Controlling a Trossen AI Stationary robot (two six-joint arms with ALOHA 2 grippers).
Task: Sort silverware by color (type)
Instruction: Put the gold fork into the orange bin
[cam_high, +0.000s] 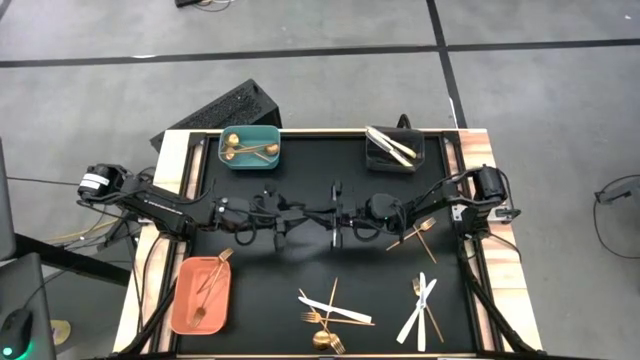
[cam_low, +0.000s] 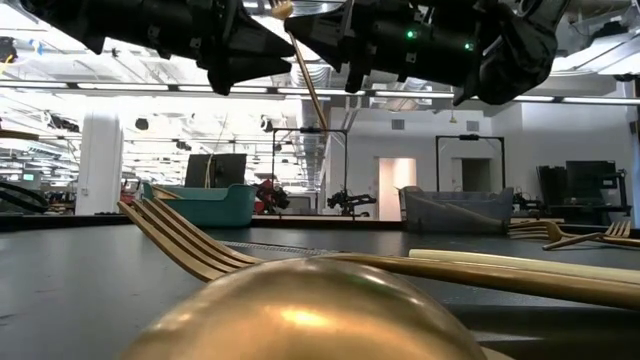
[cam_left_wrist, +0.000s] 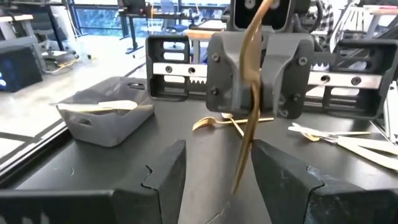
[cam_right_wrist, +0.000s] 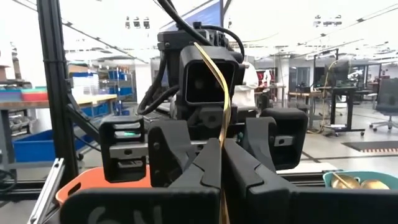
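Observation:
Both grippers meet face to face above the table's middle. My right gripper (cam_high: 350, 212) (cam_right_wrist: 221, 171) is shut on a slim gold utensil (cam_left_wrist: 252, 106) (cam_low: 305, 80), held in the air. My left gripper (cam_high: 318, 214) (cam_left_wrist: 221, 149) is open, with one finger on either side of the utensil's lower part and a gap showing on both sides. Loose gold and white silverware lies near the near edge (cam_high: 335, 315) (cam_high: 422, 305) and right of centre (cam_high: 415, 235). My right gripper pinches the gold utensil's thin shaft (cam_right_wrist: 222, 140) between its two fingers (cam_right_wrist: 186, 180). The fingers come level from the table's right side and lie across the shaft. The utensil is lifted clear, nearly upright and slightly tilted, and its lower end (cam_left_wrist: 236, 183) hangs free between my left gripper's fingers.
A teal bin (cam_high: 250, 148) with gold spoons and a dark bin (cam_high: 393, 148) with white knives stand at the far edge. A salmon tray (cam_high: 202, 293) with gold forks lies near left. A gold spoon bowl (cam_low: 300, 310) fills the low view's foreground.

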